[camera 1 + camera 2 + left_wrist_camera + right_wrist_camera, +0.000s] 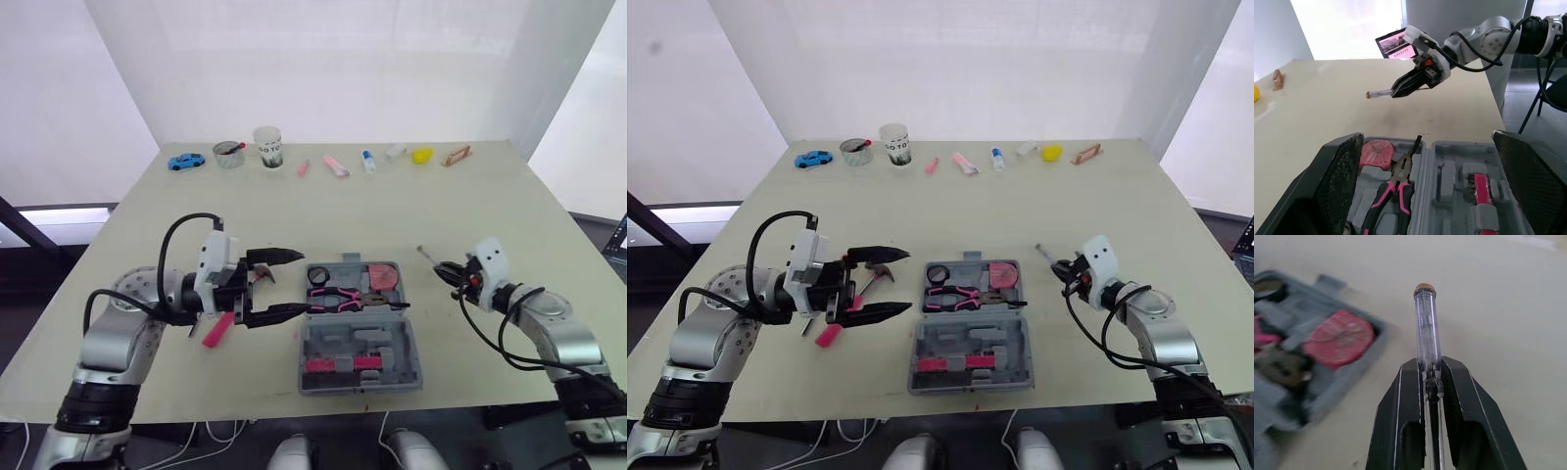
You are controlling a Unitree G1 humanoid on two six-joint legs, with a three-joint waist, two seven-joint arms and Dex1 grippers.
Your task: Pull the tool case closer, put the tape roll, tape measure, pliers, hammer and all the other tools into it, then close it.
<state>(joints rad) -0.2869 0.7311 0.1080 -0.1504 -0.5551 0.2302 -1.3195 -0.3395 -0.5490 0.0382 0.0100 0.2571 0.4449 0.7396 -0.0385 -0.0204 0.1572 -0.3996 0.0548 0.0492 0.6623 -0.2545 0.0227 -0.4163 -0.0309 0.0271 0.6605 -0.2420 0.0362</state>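
The tool case lies open and flat on the counter, near its front edge and between the 2 arms. In the far half of the case sit pliers with pink handles, a round red tape measure to their right, and a black tape roll at the far left corner. The near half holds a row of pink-tipped bits in its grey moulded slots.

The left end effector hovers just left of the case with its 2 black fingers spread wide and nothing between them; its tips point toward the case. Under it a hammer lies on the counter, its pink grip toward the front edge and its head toward the case's far left corner.

The right end effector is to the right of the case, raised off the counter, its fingers closed narrowly on a test pen with a clear barrel and a brass cap. The pen sticks out past the fingertips and points away from the robot, toward the far side of the counter.

Along the far edge, well apart from the case, stand a blue toy car, a metal tin, a paper cup, 2 pink items, a small bottle and a yellow object.
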